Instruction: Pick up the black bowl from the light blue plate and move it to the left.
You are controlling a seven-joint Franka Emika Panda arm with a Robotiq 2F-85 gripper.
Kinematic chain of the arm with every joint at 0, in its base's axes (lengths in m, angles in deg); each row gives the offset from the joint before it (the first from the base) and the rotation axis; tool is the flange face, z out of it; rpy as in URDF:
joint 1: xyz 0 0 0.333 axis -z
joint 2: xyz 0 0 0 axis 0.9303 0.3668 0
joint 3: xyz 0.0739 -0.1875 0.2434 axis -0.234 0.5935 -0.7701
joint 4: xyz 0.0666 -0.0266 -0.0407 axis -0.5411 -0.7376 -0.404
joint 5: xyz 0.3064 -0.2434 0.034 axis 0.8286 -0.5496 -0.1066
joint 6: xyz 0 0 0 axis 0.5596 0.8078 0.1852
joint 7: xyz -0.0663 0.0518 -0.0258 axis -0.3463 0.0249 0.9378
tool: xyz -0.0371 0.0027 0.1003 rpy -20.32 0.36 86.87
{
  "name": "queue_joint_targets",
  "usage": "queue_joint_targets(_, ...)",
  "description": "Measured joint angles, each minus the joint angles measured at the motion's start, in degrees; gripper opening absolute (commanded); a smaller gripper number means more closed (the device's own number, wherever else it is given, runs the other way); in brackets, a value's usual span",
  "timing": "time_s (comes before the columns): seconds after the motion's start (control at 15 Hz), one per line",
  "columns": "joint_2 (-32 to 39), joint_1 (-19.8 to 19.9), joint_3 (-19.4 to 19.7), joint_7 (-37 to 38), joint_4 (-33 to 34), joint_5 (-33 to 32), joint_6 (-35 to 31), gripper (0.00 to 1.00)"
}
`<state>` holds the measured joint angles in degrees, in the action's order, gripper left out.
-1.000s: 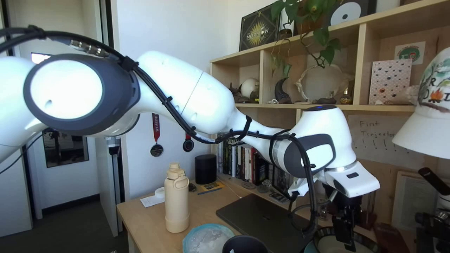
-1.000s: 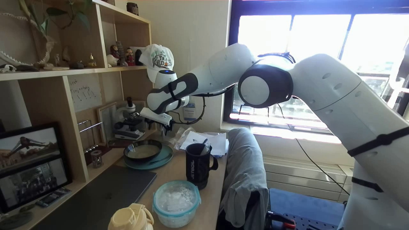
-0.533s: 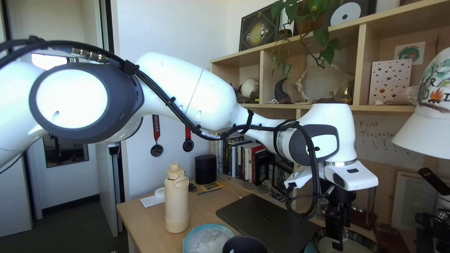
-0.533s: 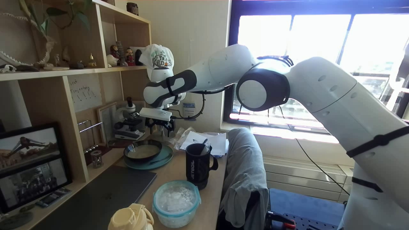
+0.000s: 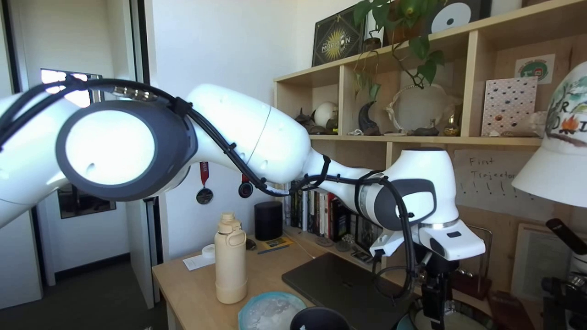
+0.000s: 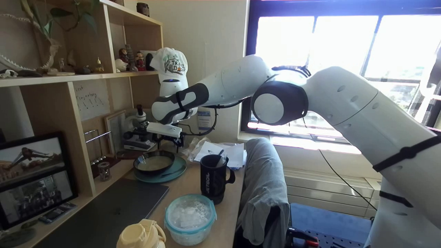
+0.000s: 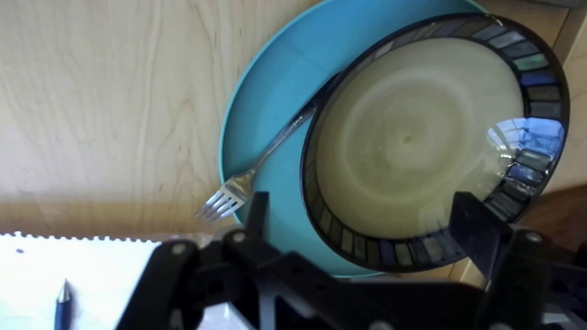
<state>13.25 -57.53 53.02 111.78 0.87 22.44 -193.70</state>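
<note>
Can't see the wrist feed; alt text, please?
Open claw at the bottom, one jaw overlapping the rim of the black bowl, the other the light blue plate; contact can't be told. The beige-centred bowl sits on that plate with a fork, whose tines reach past the plate's edge.

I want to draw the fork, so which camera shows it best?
The wrist view: the fork looks big, its pronged end poking past the light blue plate. In an exterior view the fork is a thin dark streak. In an exterior view that cuts off the black bowl, I can't see it.
</note>
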Motion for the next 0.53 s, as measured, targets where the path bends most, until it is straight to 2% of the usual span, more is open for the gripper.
queue_joint_targets(0.4,2.4,0.0,-0.8,0.0,-3.0,0.1,-4.9,1.0)
queue_joint_targets(0.47,2.5,0.0,-1.0,0.0,-3.7,0.1,-5.7,0.75)
queue_joint_targets(0.53,2.6,-0.1,-1.0,0.0,-4.4,0.0,-6.6,0.74)
